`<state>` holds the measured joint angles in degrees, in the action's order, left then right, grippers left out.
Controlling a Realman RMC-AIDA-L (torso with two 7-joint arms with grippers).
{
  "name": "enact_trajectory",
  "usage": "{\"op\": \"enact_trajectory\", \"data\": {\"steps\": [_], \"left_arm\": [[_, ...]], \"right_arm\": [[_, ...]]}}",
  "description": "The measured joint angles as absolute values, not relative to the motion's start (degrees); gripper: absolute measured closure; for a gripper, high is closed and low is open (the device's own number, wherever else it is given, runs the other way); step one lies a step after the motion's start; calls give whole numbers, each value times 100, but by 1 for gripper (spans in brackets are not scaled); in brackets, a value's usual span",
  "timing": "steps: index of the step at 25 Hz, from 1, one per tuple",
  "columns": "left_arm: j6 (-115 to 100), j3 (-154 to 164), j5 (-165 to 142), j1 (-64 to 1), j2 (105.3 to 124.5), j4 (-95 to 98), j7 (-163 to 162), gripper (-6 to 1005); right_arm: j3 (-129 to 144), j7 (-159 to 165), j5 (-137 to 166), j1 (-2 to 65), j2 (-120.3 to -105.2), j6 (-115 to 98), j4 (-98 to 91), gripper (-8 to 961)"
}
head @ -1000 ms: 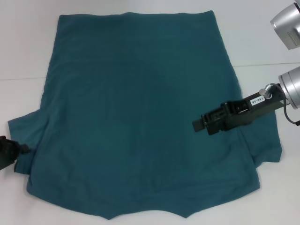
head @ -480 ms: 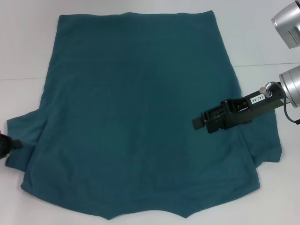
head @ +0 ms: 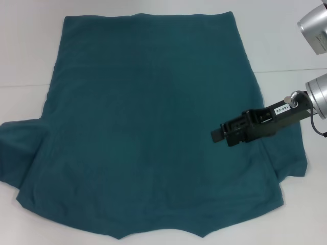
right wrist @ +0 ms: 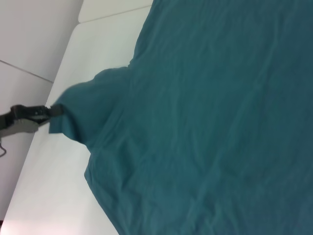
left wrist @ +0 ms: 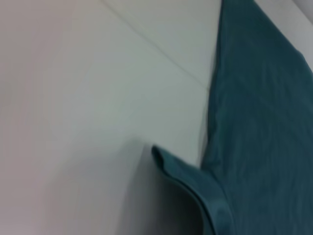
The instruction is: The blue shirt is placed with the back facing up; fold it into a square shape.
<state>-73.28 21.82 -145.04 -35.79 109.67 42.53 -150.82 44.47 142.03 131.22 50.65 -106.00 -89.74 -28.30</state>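
Observation:
The blue shirt lies spread flat on the white table, plain side up, with the hem at the far end and the collar notch at the near edge. Its left sleeve is stretched out to the left edge of the head view. In the right wrist view my left gripper is shut on the tip of that sleeve, which is lifted and pulled taut. The sleeve's hem curls up in the left wrist view. My right gripper hovers over the shirt's right side, near the right armpit.
The white table shows bare on the left, the far side and the right of the shirt. A seam crosses the tabletop. My right arm's silver links reach in from the right edge.
My left gripper has moved left out of the head view, drawing the left sleeve outward with it. The right gripper has barely moved.

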Motion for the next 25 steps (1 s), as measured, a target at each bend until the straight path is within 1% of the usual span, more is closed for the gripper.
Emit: {"op": "enact_trajectory", "data": {"steps": [8, 17, 20, 25], "left_arm": [[-7748, 2207, -14743, -3899, 10828, 4413, -15334, 995], [-8448, 2267, -14733, -4245, 10880, 4625, -15543, 995], [-8576, 2289, -14693, -4341, 10944, 4631, -15554, 996], [-8528, 2568, -14655, -4512, 11176, 4569, -15561, 996]], "right_arm": [[4447, 14198, 13122, 5062, -10599, -8975, -2830, 250], [4447, 14200, 13117, 5062, -10600, -8976, -2844, 249], [4446, 14201, 13115, 5059, -10599, -8981, -2848, 250], [4417, 14203, 13113, 5059, -10601, -8972, -2848, 250]]}}
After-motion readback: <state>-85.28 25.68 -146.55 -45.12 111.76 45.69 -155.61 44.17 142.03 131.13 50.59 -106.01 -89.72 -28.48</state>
